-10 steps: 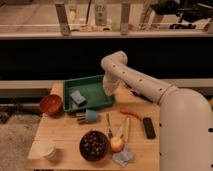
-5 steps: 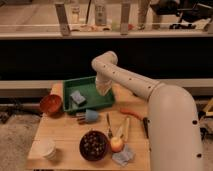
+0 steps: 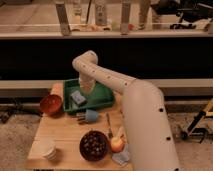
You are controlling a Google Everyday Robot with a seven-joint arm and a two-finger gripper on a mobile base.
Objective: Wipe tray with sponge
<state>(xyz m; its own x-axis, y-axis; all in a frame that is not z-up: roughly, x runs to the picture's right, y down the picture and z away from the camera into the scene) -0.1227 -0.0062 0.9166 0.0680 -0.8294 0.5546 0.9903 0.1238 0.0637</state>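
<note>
White and rounded, the gripper (image 3: 86, 90) hangs low over the green tray (image 3: 106, 103), at the end of an arm that bends high and comes down steeply. Whether it is open or closed, I cannot tell. Against one second ago it has travelled to the left, from the right half of the tray to about the middle. Now it stands just beside the sponge (image 3: 77, 97), at its right and a little behind. The sponge is blue-grey, lies flat in the left part of the tray, and has not shifted in that time. So I judge that the arm is only approaching: the sponge is not yet taken and no wiping is done. The next move probably needs a small shift left and down onto it.

Outside the tray, a red bowl (image 3: 51, 105) sits at its left side. A blue cup (image 3: 90, 116) lies on its side in front, and a dark bowl (image 3: 93, 145), an apple (image 3: 116, 145) and a white cup (image 3: 48, 149) stand nearer on the wooden table (image 3: 60, 131).
</note>
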